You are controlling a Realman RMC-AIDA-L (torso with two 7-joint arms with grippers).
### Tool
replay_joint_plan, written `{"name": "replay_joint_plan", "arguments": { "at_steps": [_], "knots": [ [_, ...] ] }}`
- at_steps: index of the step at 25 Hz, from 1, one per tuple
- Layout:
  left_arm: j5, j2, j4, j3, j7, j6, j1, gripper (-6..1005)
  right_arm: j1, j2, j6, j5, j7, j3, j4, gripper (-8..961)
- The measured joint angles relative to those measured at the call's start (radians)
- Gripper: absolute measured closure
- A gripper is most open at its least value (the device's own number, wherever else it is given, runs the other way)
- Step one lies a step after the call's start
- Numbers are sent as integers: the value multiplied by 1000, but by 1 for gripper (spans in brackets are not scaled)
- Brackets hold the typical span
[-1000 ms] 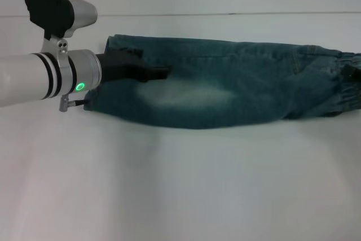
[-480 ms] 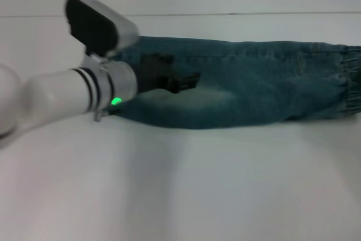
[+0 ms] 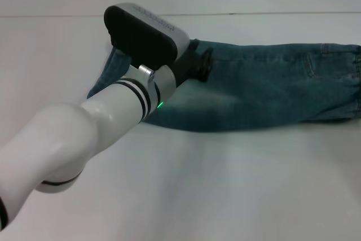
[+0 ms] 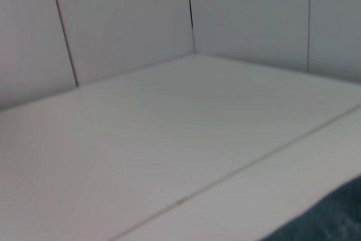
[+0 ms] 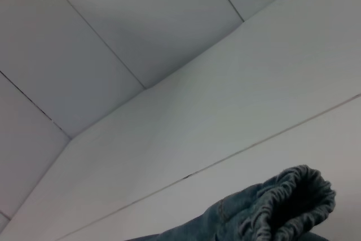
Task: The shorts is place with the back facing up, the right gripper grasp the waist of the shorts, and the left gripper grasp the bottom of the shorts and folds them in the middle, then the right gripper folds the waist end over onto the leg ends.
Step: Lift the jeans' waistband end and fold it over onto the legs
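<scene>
Currently: folded denim shorts point(image 3: 254, 88) on a white counter point(image 3: 225, 184), left end effector point(image 3: 198, 67) over them.

Shorts: faded blue denim, folded lengthwise into one long band lying crosswise at the far side of the counter; leg ends point(image 3: 104, 80) toward the robot's left, partly hidden behind the arm. Waist of the shorts point(image 5: 293, 201): gathered elastic band, seen raised and bunched in the right wrist view, at the robot's right. Left end effector: black claw on a silver wrist with green light, above the band's far edge near the leg half; whether its fingers are apart or together cannot be told. Right end effector: not visible.
</scene>
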Motion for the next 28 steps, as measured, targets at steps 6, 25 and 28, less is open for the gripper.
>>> {"name": "replay_joint_plan", "arguments": {
  "at_steps": [6, 25, 28],
  "knots": [
    [68, 0, 169, -88, 1, 131, 88, 687, -1, 0, -1, -2, -9, -8, 0, 829],
    [-1759, 0, -460, 43, 1704, 1127, -25, 993, 19, 15, -136, 2, -36, -4, -6, 829],
    [-1935, 0, -471, 129, 1795, 1002, -65, 993, 21, 26, -203, 2, -32, -3, -34, 830]
  ]
}}
